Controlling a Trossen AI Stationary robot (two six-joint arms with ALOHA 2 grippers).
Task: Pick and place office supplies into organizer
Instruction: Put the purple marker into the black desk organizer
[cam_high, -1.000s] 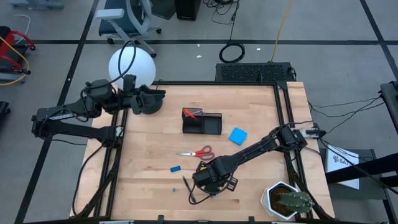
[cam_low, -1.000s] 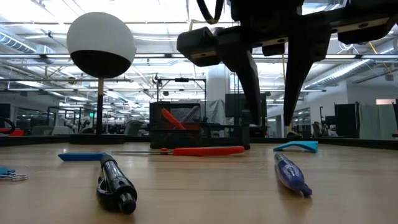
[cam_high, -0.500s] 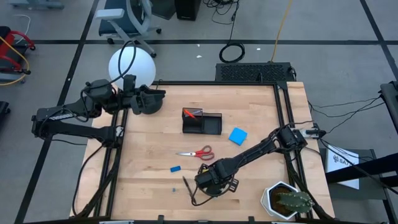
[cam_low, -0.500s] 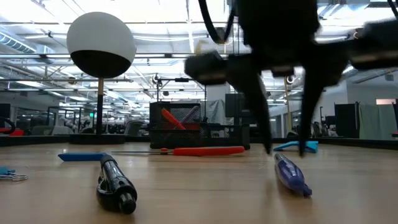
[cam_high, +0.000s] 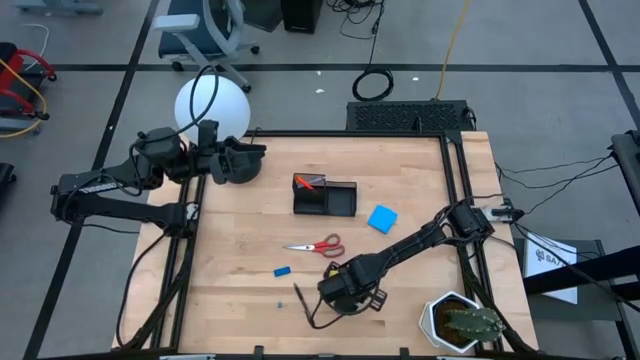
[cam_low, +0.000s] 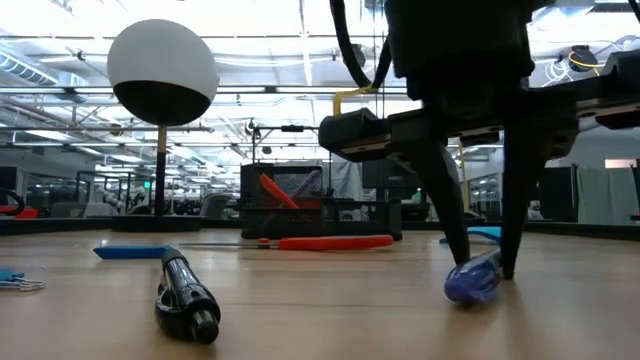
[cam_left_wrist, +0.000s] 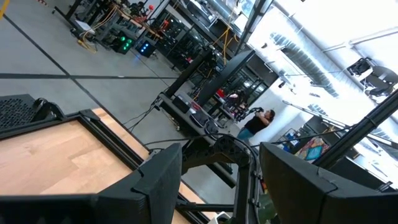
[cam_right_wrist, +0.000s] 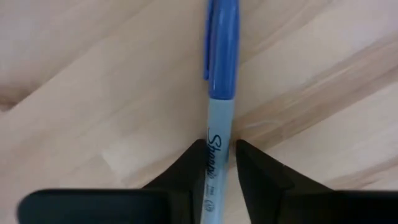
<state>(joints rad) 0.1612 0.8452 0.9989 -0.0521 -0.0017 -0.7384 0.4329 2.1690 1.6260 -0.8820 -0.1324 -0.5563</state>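
The right gripper (cam_right_wrist: 219, 163) has come down to the table (cam_high: 240, 290) since a second ago and is now clamping its fingers on the blue marker (cam_right_wrist: 219, 93) near the front edge. The marker is showing a blue cap, a pale grey barrel and the word "Sharpie". The left gripper (cam_high: 255, 160) is waiting with fingers apart over the back left corner.

A pale wooden table top (cam_high: 250, 230) sits in a black metal frame. At about eleven o'clock, at its edge, stands a round white globe lamp (cam_high: 211, 108). A spiny green cactus in a white pot (cam_high: 462, 322) is at five o'clock. Beyond the table, a blue-grey office chair (cam_high: 203, 30) stands on grey floor.
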